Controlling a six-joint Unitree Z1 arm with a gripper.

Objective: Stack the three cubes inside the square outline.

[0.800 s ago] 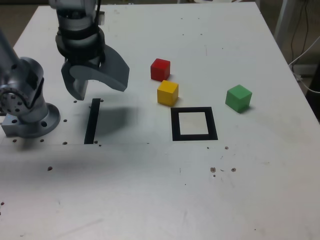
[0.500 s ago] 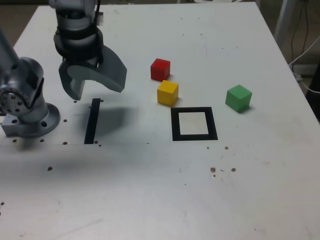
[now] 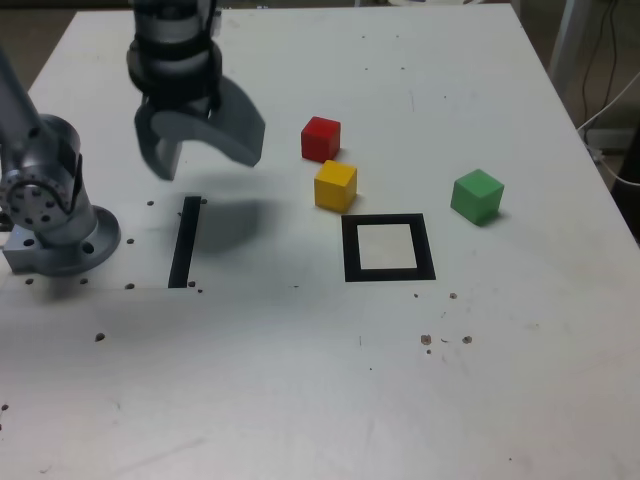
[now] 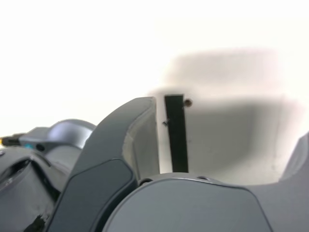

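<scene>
White bench (image 3: pixel 260 380) spreads across my exterior view, scattered with small dark marks, with a darker strip of background beyond its far edge. At the exterior view's left I see the arm's round metal base (image 3: pixel 65 245) on the bench, with a rounded grey joint above it. Just right of the base lies a straight black strip (image 3: pixel 185 242), flat on the bench and running from near to far.

Above the bench, beyond the strip's far end, hangs my pincer (image 3: pixel 207 170), tips angled downward and a soft shadow falling below. I have its jaws wide open with nothing between them; in the wrist view I see just the bench, its shadow and the black strip past the jaws.

Farther right, the red cube (image 3: pixel 321 139) sits on the bench, the farthest of the three. The yellow cube (image 3: pixel 335 187) is close by it, nearer and slightly to the right; I can't tell whether those two touch. Next comes the square outline (image 3: pixel 351 250), a thick black frame around a white centre. Its far left corner is just beside the yellow cube, and no cube is inside it. The green cube (image 3: pixel 477 197) stands apart, right of the frame and a little farther back. Past the bench's right edge I see a pale cable (image 3: pixel 621 180).
</scene>
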